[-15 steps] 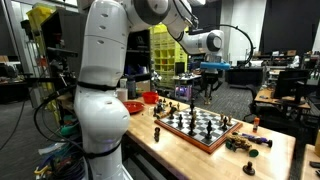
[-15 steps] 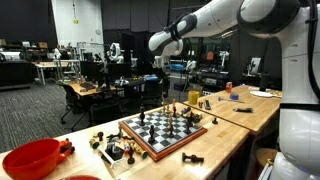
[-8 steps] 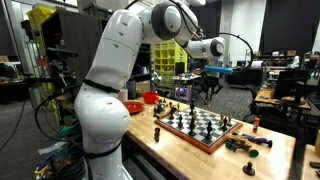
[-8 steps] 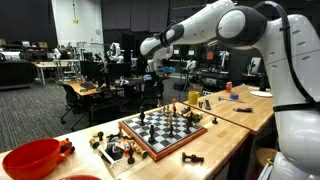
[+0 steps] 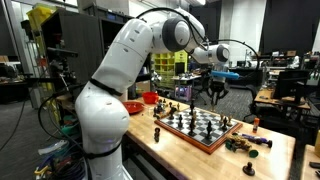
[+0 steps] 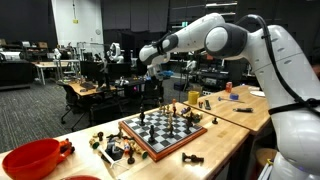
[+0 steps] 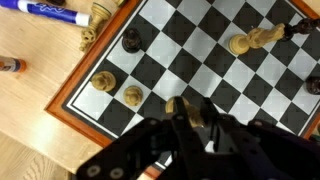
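A wooden chessboard (image 5: 200, 126) with light and dark pieces lies on the wooden table; it shows in both exterior views (image 6: 165, 131). My gripper (image 5: 214, 91) hangs well above the board's far side (image 6: 152, 78). In the wrist view the gripper (image 7: 188, 110) comes in from the bottom, fingers close together, shut on a light chess piece (image 7: 176, 105) that is partly hidden by one finger. Below it lie the board's squares (image 7: 200, 50), two light pawns (image 7: 104, 81) near a corner, a dark piece (image 7: 131, 40) and a light piece (image 7: 247, 42).
A red bowl (image 6: 30, 158) and loose chess pieces (image 6: 115, 150) sit on the table beside the board. More loose pieces (image 5: 246, 143) lie at the other end. A blue marker (image 7: 45, 12) lies off the board. Lab benches and chairs stand behind.
The arm has swung and unfolded over the last second; the gripper has shifted sideways above the board's far side and come down a little.
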Controlling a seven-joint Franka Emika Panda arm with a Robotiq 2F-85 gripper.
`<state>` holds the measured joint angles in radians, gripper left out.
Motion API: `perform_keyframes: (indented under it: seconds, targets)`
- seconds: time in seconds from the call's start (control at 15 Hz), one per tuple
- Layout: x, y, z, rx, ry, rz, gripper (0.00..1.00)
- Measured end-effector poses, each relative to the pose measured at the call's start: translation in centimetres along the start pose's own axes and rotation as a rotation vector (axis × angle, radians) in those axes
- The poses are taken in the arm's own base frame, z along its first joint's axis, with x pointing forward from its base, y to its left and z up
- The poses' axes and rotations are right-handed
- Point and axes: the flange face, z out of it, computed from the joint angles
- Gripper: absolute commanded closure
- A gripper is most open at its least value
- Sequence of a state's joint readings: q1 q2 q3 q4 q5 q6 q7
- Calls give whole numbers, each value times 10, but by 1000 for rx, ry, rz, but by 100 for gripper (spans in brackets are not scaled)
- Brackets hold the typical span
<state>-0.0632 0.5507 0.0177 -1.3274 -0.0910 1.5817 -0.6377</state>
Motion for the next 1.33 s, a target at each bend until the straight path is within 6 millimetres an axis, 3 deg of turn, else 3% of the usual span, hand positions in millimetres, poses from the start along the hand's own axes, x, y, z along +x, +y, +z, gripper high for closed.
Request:
perform_keyframes:
  seconds: [1.33]
  targets:
    - [20,43,29,51,-33,-29,95]
